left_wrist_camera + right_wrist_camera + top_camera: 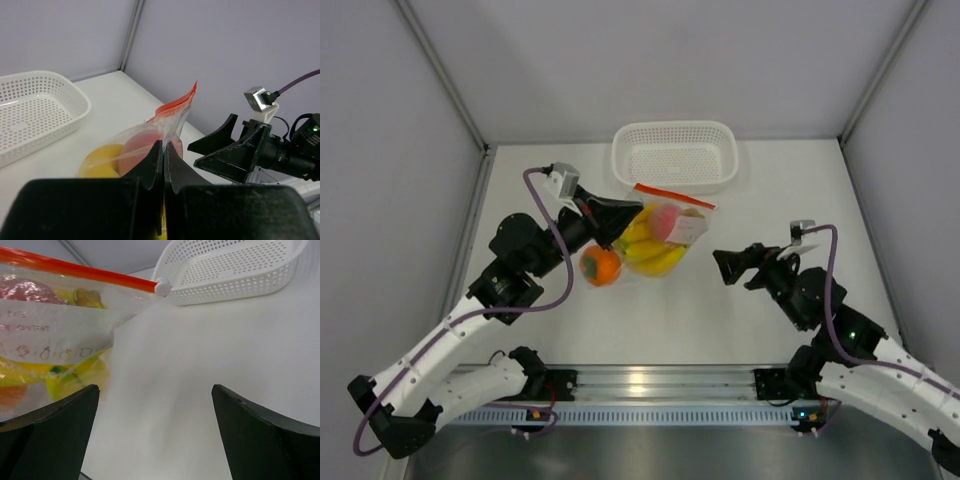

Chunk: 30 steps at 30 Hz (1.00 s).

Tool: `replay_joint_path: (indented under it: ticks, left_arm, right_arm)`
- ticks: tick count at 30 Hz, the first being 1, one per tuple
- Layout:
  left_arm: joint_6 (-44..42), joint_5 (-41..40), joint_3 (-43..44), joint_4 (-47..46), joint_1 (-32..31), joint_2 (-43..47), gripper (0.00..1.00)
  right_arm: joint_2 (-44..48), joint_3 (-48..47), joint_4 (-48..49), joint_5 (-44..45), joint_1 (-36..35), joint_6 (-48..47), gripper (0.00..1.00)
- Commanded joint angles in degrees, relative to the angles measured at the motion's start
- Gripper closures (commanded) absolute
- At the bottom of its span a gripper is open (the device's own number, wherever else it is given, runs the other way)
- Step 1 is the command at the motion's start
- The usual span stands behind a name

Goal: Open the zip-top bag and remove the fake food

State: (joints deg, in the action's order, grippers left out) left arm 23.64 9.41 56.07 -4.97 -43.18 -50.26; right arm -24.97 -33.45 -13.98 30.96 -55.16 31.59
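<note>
Left gripper [164, 148] pinched tight on zip-top bag [670, 238] edge, bananas [655, 256] and peach [666, 218] inside; right gripper [722, 267] spread wide, just beside bag, not touching.

The left arm reaches forward and inward, its pincer [620, 217] level, jaws pressed flat together on a fold of the zip-top bag [672, 232]. The right arm bends inward, its pincer [724, 267] spread wide, pointing toward the left one.
</note>
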Motion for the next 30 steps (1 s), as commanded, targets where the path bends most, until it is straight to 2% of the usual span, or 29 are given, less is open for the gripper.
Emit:
replay_joint_path:
  ticks: [1, 2, 3, 4, 5, 6, 7, 8, 9, 11, 13, 14, 16, 17, 19, 24, 29, 30]
  left_arm:
    - [0.98, -2.73, 5.0, -2.24, -0.15, 0.08, 1.0]
    - [0.54, -2.56, 5.36, -2.06, -0.15, -0.36, 1.0]
    - [0.18, -2.38, 6.14, -1.88, -0.06, -0.8, 1.0]
    - [-0.34, -2.47, 6.59, -1.19, 0.02, -1.76, 1.0]
    - [-0.52, -1.86, 6.85, -1.09, 0.11, -2.38, 1.0]
    - [-0.61, -1.42, 7.12, -1.18, 0.29, -2.73, 1.0]
    - [-0.44, -1.24, 7.29, -1.35, 0.81, -3.35, 1.0]
    - [-0.26, -0.8, 7.47, -1.62, 0.99, -3.7, 1.0]
    - [-0.09, -0.19, 7.56, -1.88, 1.08, -4.23, 1.0]
    - [0.0, 1.57, 8.34, -2.41, 1.43, -4.93, 1.0]
    - [-0.26, 4.3, 9.14, -2.15, 1.52, -5.9, 1.0]
    - [-0.35, 4.74, 9.66, -1.36, 1.52, -6.16, 1.0]
    - [-0.96, 6.41, 9.84, -0.83, 1.69, -6.69, 1.0]
    - [-0.79, 6.76, 9.58, -0.74, 1.78, -6.69, 1.0]
    - [-0.7, 8.78, 9.32, -0.83, 2.13, -6.96, 1.0]
    - [0.35, 11.24, 8.09, -2.23, 2.22, -7.57, 1.0]
    - [1.41, 15.72, 7.3, -3.9, 2.31, -8.28, 1.0]
    - [2.02, 16.25, 6.86, -5.3, 2.31, -8.19, 1.0]
  right_arm:
    - [-5.08, -2.67, 8.51, -21.05, 11.24, 2.95, 0.04]
    - [-6.13, -2.58, 10.53, -28.16, 14.52, -0.01, 0.04]
    - [-7.71, -2.5, 13.51, -40.16, 17.86, -1.69, 0.03]
    - [-8.33, -2.5, 15.45, -43.15, 23.46, -2.84, 0.02]
    - [-8.95, -2.41, 16.25, -45.53, 25.69, -3.64, 0.01]
    - [-10.61, -2.06, 18.7, -51.81, 28.32, -2.86, 0.01]
    - [-11.41, -0.14, 22.03, -55.45, 33.92, -0.68, 0.01]
    - [-12.46, 1.79, 26.85, -59.4, 36.67, 6.13, 0.01]
    - [-14.12, 6.68, 40.21, -66.14, 41.66, 9.77, 0.02]
    - [-15.63, 9.45, 47.27, -69.18, 44.42, 14.18, 0.02]
    - [-15.9, 7.88, 43.02, -71.82, 45.13, 9.13, 0.03]
    - [-15.2, 6.66, 38.54, -72.09, 45.14, 1.62, 0.04]
    - [-12.13, 1.91, 29.58, -70.16, 45.14, -7.03, 0.04]
    - [-11.42, 0.51, 22.14, -69.55, 45.14, -13.95, 0.04]
    - [-11.06, -3.54, 16.21, -70.77, 45.14, -20.66, 0.05]
    - [-14.57, -7.58, 14.86, -76.46, 44.61, -24.37, 0.1]
    - [-16.77, -9.26, 15.12, -78.25, 40.66, -27.37, 0.1]
    - [-17.82, -10.65, 11.81, -78.25, 39.17, -28.51, 0.11]
